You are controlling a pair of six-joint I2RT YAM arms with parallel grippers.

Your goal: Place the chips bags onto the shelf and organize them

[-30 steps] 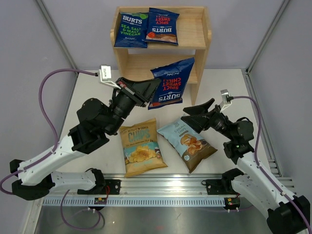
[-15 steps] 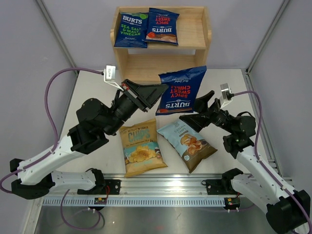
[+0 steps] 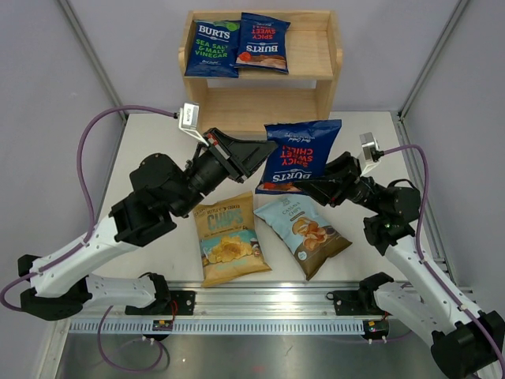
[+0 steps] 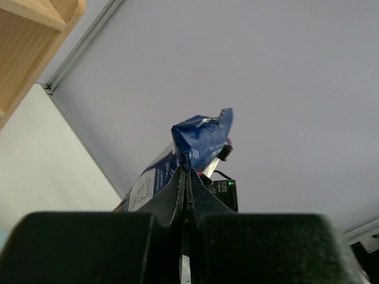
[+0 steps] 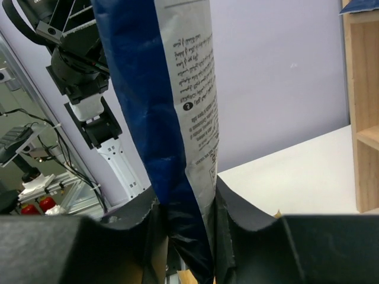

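1. Nearest, flat on the counter [image 3: 355,122], below the left end effector [image 3: 267,147] and toward its base: the tan-yellow Chips bag [image 3: 227,237]; just beside that, under the right end effector [image 3: 309,188]: the light-blue and brown bag [image 3: 304,233], lying at a slant.
2. Left end effector: fingers pressed together, clamped on the left edge of the dark-blue Burts bag [image 3: 302,154]; in the wrist view, a crumpled blue corner sticking out just past the fingertips.
3. Right end effector: closed on the lower edge of the same bag, one finger against each face; fine print of the back panel visible just above the fingers.
4. Held up off the counter between the two end effectors, tilted, print upside down; in front of the shelf [image 3: 331,63], not on it.
5. Beyond both end effectors, on the top tier of the shelf: the sea salt Burts bag [image 3: 211,49] toward the left end effector's side; touching it, toward the right end effector's side, the second spicy Burts bag [image 3: 263,43], print upside down.
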